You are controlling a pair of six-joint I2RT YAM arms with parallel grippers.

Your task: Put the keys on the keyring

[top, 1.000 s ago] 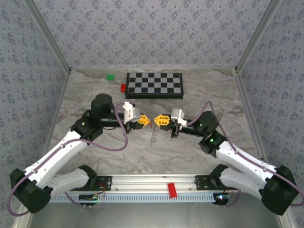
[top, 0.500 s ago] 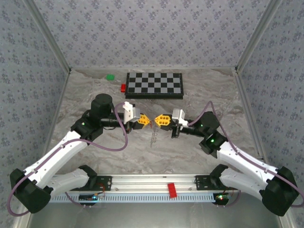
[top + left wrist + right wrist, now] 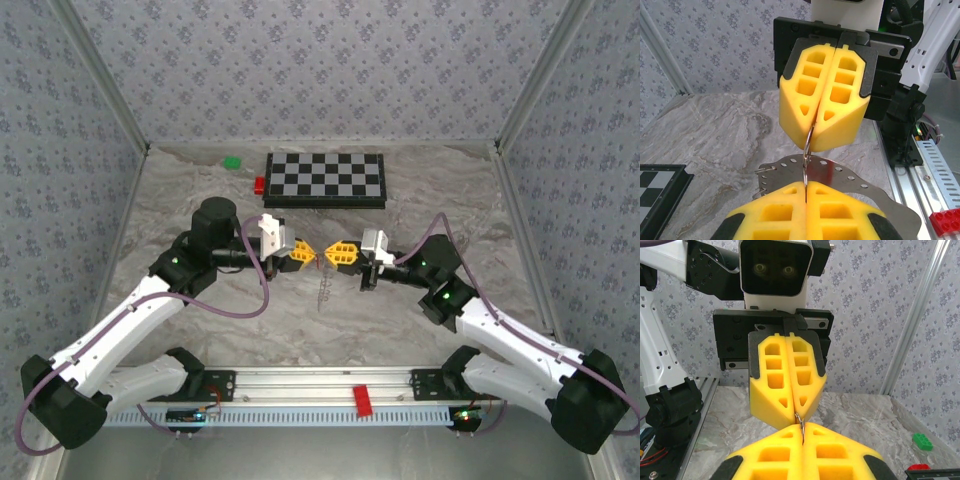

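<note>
Clamped together on thin wire top of keyring (image 3: 865, 187): L gripper (image 3: 306, 255) and R gripper (image 3: 334, 254), tip to tip, no gap in either. Grey perforated body hanging under tips, over middle of table (image 3: 400, 320), near side of chessboard (image 3: 325, 178).

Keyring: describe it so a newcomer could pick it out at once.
Nearer than the black-and-grey checkered chessboard, the yellow left end effector and yellow right end effector meet tip to tip. Pinched between them is the thin silver wire ring: one bare curved wire, unlike the flat perforated silver plate beneath it.
</note>
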